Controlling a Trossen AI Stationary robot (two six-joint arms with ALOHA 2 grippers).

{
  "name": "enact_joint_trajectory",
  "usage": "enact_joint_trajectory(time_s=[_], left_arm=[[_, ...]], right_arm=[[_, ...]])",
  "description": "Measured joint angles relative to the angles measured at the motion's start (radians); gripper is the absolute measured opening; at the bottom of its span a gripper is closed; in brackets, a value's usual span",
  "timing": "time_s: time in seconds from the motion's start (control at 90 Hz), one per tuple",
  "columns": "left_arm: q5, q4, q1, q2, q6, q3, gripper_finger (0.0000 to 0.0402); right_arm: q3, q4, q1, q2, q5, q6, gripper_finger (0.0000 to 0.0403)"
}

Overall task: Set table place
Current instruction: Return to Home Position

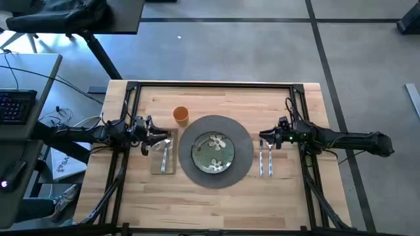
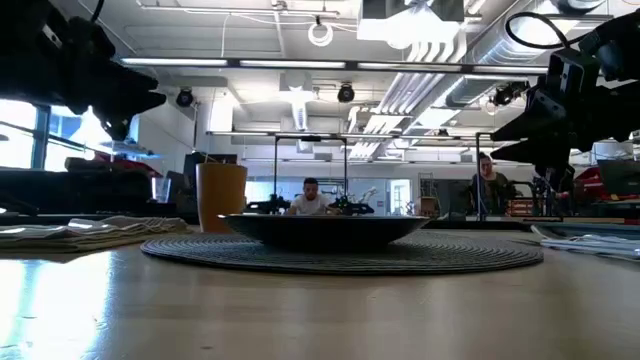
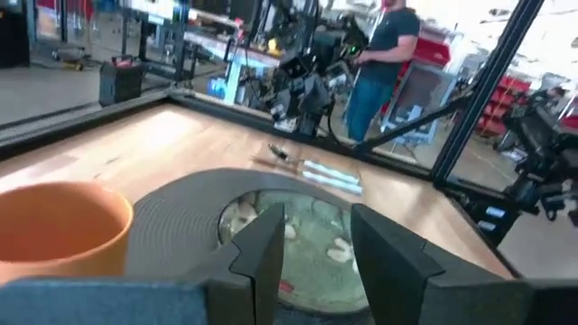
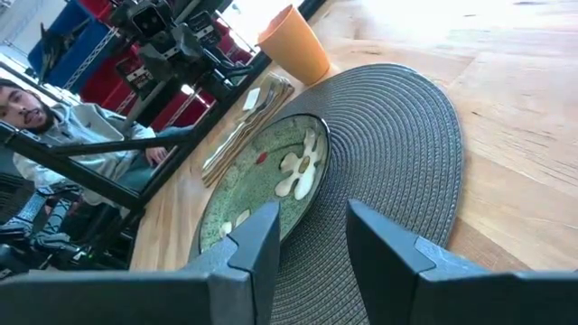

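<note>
the round dark placemat [image 1: 244, 141] lies in the middle of the table [image 1: 223, 196], and the green plate with white flowers [image 1: 213, 152] sits in its centre. the orange cup [image 1: 181, 116] stands just beside the mat, on the left. also on the left, the beige napkin [image 1: 164, 165] lies flat with the fork [image 1: 165, 154] on it. on the right, two silver utensils [image 1: 262, 162] lie side by side. the left claw [image 1: 159, 139] hovers over one end of the napkin, the right claw [image 1: 264, 139] over the utensils. both claws have their fingers apart and hold nothing.
</note>
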Motion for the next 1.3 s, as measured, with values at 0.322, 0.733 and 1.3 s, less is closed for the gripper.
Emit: enact_joint_trajectory(time_s=[0.322,0.733,1.3], left_arm=[[0.000,0.001,0.021,-0.042,0.000,-0.001,0.0111],[-0.001,0.002,0.031,-0.042,0.000,-0.001,0.0111],[-0.001,0.002,0.031,-0.042,0.000,-0.001,0.0111]], right_arm=[[0.000,0.000,0.000,0.000,0.000,0.000,0.0108],[0.000,0.000,0.000,0.000,0.000,0.000,0.0108],[0.000,0.000,0.097,-0.168,0.009,0.000,0.0108]])
